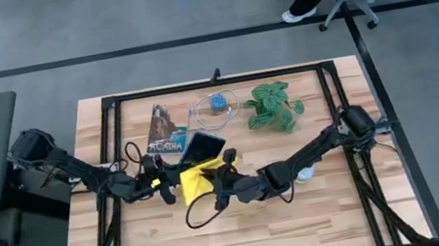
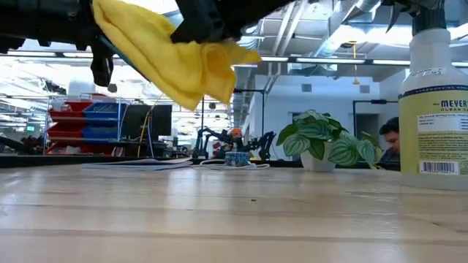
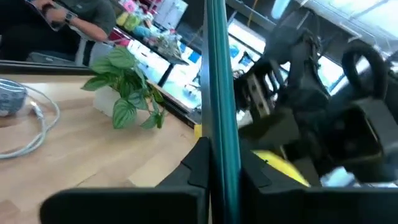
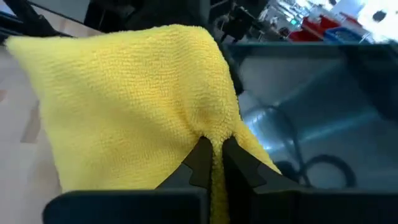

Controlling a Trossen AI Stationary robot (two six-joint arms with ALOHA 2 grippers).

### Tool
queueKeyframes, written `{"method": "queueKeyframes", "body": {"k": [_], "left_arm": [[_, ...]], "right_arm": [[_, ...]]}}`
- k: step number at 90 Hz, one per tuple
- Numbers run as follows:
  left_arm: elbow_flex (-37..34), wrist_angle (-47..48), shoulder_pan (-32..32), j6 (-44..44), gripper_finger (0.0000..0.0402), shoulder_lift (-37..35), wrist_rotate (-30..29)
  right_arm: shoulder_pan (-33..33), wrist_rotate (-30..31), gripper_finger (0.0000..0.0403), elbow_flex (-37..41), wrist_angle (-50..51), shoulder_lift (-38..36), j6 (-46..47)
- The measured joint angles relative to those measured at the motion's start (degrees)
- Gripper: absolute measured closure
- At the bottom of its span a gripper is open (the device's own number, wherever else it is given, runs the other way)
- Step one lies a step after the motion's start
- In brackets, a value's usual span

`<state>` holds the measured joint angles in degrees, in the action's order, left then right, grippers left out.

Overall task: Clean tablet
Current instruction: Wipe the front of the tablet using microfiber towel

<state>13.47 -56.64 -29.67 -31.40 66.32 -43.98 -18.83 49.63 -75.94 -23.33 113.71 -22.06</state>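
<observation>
The tablet (image 1: 204, 147) is a thin black slab held tilted above the table's middle. It shows edge-on in the left wrist view (image 3: 216, 74), and its glossy screen (image 4: 311, 106) shows in the right wrist view. My left gripper (image 1: 169, 182) is shut on it from the left. My right gripper (image 1: 219, 185) comes from the right and is shut on a yellow cloth (image 1: 195, 182). The cloth hangs clear of the table (image 2: 175, 66), right beside the screen. My left gripper pinches the tablet's thin edge (image 3: 219, 149) between its two fingers (image 3: 198, 167), coming level from the table's left. The tablet stands on edge in the hold and runs straight away from the fingers, lifted clear of the table. My right gripper pinches a bunched fold of the yellow cloth (image 4: 214, 134) between its two fingertips, coming from the table's right. The rest of the cloth (image 4: 124, 106) spreads out beyond the fingers and hangs slack above the table. Whether it touches the screen, I cannot tell.
An "ACADIA" booklet (image 1: 165, 136), a coiled white cable (image 1: 215, 106) and a potted plant (image 1: 274, 105) lie along the far side. A spray bottle (image 2: 439, 95) stands under the right arm. A black cable (image 1: 203, 214) loops from the right arm.
</observation>
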Motion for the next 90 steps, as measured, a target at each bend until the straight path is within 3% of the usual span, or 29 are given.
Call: {"method": "queueKeyframes", "body": {"k": [25,41,50,60,90], "left_arm": [[-0.1,0.7,-2.3,0.0,0.0392,0.0,0.2],[-0.2,0.9,-3.1,-0.1,0.0392,0.0,0.0],[-0.2,0.9,-3.1,-0.1,0.0392,0.0,0.2],[-0.2,1.1,-3.2,-0.1,0.0392,0.0,0.5],[-0.3,1.6,-3.2,0.3,0.0392,0.1,2.2]], "right_arm": [[0.2,8.9,0.0397,-0.1,5.3,-3.6,-3.3],[0.4,19.5,0.0397,-0.1,1.0,-4.0,-5.4],[0.5,20.7,0.0397,-0.1,-1.3,-4.0,-5.0],[0.7,16.7,0.0397,-0.1,-3.5,-4.0,-4.7],[2.9,-6.4,0.0397,-0.2,-2.4,-4.0,0.9]]}}
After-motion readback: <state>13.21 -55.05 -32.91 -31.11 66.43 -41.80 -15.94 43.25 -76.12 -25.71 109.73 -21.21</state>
